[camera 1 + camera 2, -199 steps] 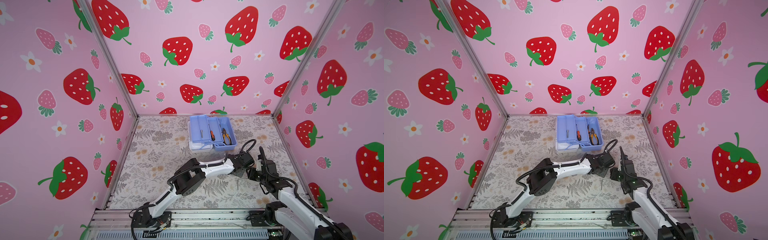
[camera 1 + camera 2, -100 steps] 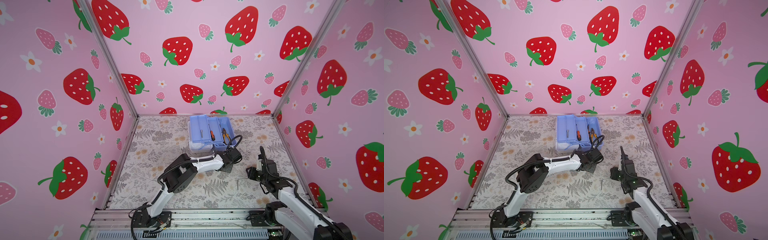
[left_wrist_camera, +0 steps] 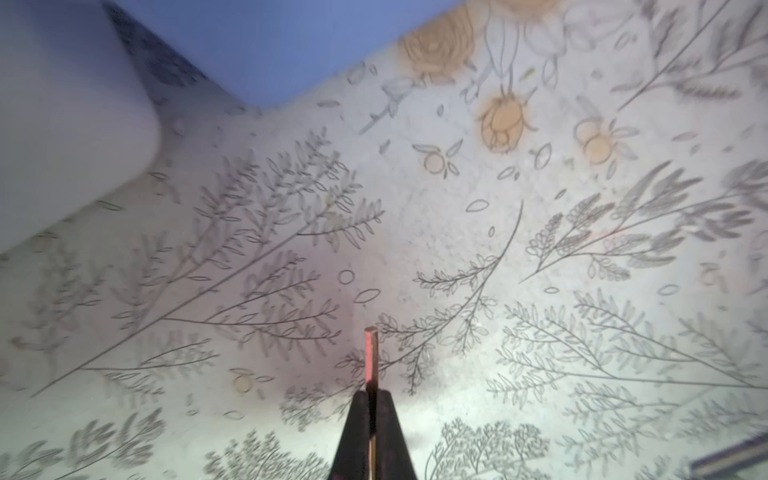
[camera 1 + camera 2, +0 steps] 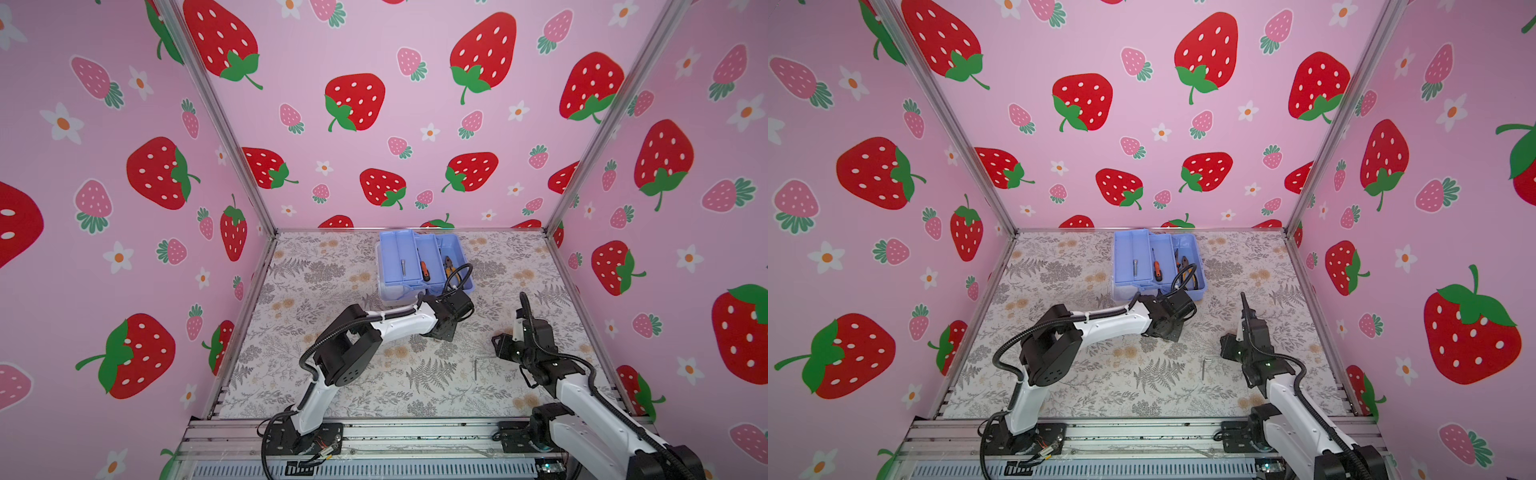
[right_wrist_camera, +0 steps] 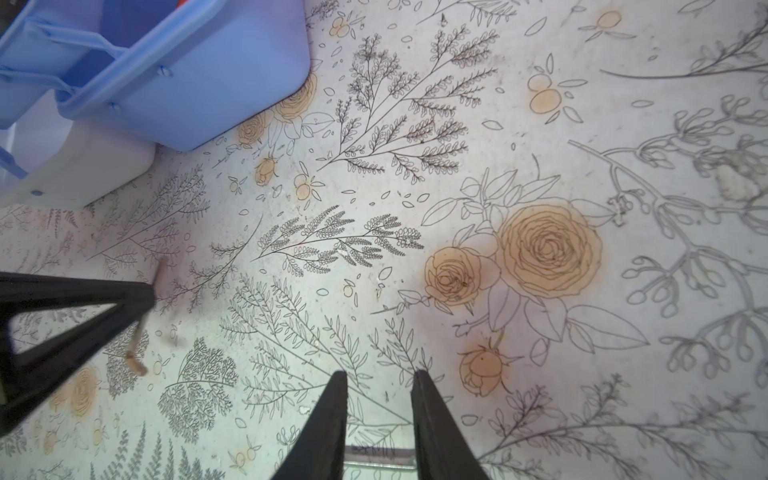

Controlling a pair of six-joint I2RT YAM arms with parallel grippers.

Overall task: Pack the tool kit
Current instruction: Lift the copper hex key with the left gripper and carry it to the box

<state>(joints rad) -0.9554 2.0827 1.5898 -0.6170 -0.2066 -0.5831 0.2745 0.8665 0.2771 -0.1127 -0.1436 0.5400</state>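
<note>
Tool kit (image 4: 392, 249) stands open against the bench's (image 4: 332, 374) back edge, about midway along. My left claw (image 3: 371, 392) is clamped on a thin hex key (image 3: 371, 357), just in front of the kit. My right claw (image 5: 380, 376) has jaws apart and empty, toward the right edge. A second hex key (image 4: 476, 368) lies flat beside it.

**Left arm (image 4: 399, 325) and right arm (image 4: 575, 388) reach forward, wrists tipped down.**
The left gripper (image 3: 371, 394) clamps a thin metal rod (image 3: 371, 357) in its jaws; the right gripper (image 5: 379, 375) holds nothing, jaws partly apart.
</note>
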